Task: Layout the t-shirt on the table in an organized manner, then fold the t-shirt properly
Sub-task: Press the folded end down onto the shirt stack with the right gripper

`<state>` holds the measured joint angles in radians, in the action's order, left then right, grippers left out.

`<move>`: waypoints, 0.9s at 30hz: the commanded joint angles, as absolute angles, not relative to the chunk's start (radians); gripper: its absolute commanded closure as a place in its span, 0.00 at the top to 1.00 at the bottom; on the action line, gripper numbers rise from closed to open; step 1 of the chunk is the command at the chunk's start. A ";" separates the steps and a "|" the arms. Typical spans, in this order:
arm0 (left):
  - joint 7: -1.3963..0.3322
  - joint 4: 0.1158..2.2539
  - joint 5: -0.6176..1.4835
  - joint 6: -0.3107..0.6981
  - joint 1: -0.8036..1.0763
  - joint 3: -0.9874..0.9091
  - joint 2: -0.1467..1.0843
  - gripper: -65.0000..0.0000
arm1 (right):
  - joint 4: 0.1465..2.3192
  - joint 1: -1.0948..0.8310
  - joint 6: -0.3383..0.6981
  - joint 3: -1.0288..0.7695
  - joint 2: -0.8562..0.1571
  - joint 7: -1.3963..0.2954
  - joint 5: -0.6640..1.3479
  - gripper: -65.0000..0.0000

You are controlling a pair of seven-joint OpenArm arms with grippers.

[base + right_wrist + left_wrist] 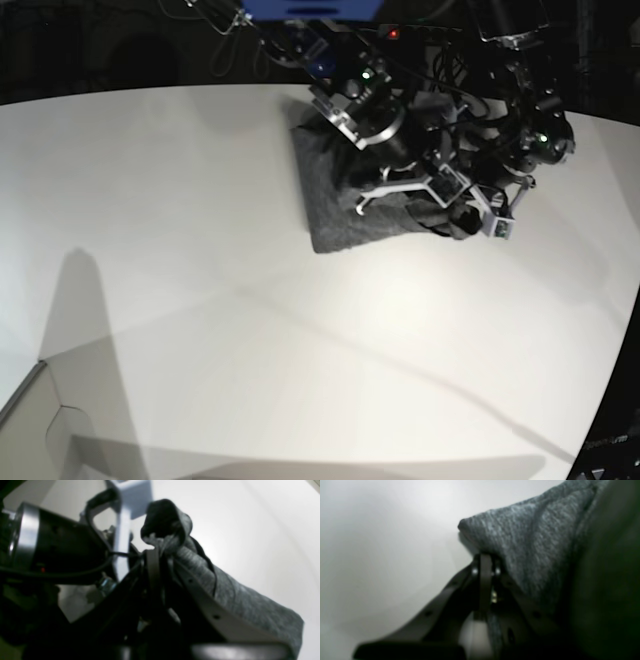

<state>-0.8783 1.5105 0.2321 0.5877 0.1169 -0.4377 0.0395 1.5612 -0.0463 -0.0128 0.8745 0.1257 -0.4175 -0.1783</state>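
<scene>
T-shirt [335,205] lies at the far side of the table [200,300], toward its right, as a compact dark-grey block with its long axis running from the far edge toward the camera. Its near and left edges lie flat; its right edge is lifted and bunched under the two arms.

Going left to right in the base view: the right gripper [372,196] comes first, reaching over the middle of the cloth, and the left gripper [490,222] sits just beside it at the shirt's right margin. Both are on top of the garment, so neither arm is meaningfully nearer; the flat cloth extends to the left of them.

Right gripper [160,550]: jaws drawn together on a gathered fold of grey knit that stands up above the tips, the rest trailing down to the right. Left gripper [485,562]: jaws pinched fully together on an edge of cloth that drapes over them to the right.

Wrist views are blurred, so which part of the shirt each holds, hem or sleeve, cannot be told
</scene>
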 commanded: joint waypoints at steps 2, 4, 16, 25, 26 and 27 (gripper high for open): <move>-0.912 1.515 0.211 0.588 0.124 -0.441 0.048 0.00 | 1.552 -0.024 -0.018 0.880 0.157 -0.352 -0.183 0.00; -0.912 1.515 0.211 0.588 0.125 -0.441 0.050 0.00 | 1.526 -0.012 -0.018 0.878 0.157 -0.334 -0.183 0.00; -0.921 1.520 0.220 0.599 0.134 -0.567 0.041 0.00 | 1.399 0.093 -0.019 0.877 0.157 -0.277 -0.119 0.00; -0.918 1.521 0.222 0.599 0.134 -0.567 0.039 0.00 | 1.360 0.130 -0.019 0.877 0.157 -0.277 -0.036 0.00; -0.918 1.521 0.222 0.599 0.134 -0.567 0.039 0.00 | 1.360 0.130 -0.019 0.877 0.157 -0.277 -0.038 0.00; -0.918 1.521 0.222 0.599 0.133 -0.567 0.039 0.00 | 1.359 0.128 -0.019 0.877 0.157 -0.277 -0.036 0.00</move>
<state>-0.8860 1.5143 0.2512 0.6033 0.1345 -0.5671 0.0357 1.3407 0.1150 -0.0227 0.8772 0.1387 -0.3096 -0.0399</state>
